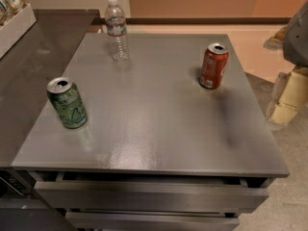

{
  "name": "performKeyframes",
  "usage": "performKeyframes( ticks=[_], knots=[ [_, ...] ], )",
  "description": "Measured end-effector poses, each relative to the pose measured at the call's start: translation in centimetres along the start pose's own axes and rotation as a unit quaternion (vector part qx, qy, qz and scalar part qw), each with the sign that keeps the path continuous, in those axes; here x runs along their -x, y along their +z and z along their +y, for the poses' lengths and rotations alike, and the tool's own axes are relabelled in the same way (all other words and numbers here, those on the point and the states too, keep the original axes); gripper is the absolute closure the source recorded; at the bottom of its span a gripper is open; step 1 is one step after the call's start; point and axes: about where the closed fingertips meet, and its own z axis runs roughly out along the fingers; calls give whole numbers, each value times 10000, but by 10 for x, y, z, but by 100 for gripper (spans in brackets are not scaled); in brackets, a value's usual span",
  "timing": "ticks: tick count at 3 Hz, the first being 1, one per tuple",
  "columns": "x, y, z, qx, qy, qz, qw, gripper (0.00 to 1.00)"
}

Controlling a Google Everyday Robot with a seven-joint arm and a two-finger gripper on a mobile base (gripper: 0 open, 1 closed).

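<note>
My gripper [288,97] hangs at the right edge of the view, beyond the table's right side and over the floor, partly cut off by the frame. It holds nothing that I can see. The nearest thing to it is a red soda can [213,66], which stands upright and opened on the far right part of the grey table top [159,124]. On the near left of the table an opened green can [68,103] stands upright. A clear plastic water bottle [117,29] with a white cap is upright at the far left.
A darker counter [29,76] adjoins the table on the left, with a white box of snack bags [13,18] at its far end. Drawer fronts [149,196] run below the table's near edge. Tan floor lies behind and to the right.
</note>
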Motion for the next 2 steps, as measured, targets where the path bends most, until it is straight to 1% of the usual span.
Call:
performKeyframes(
  ticks=[1, 2],
  knots=[
    [0, 0, 0, -6, -1, -3, 10000, 0],
    [1, 3, -10, 29, 36, -148, 9999, 0]
  ],
)
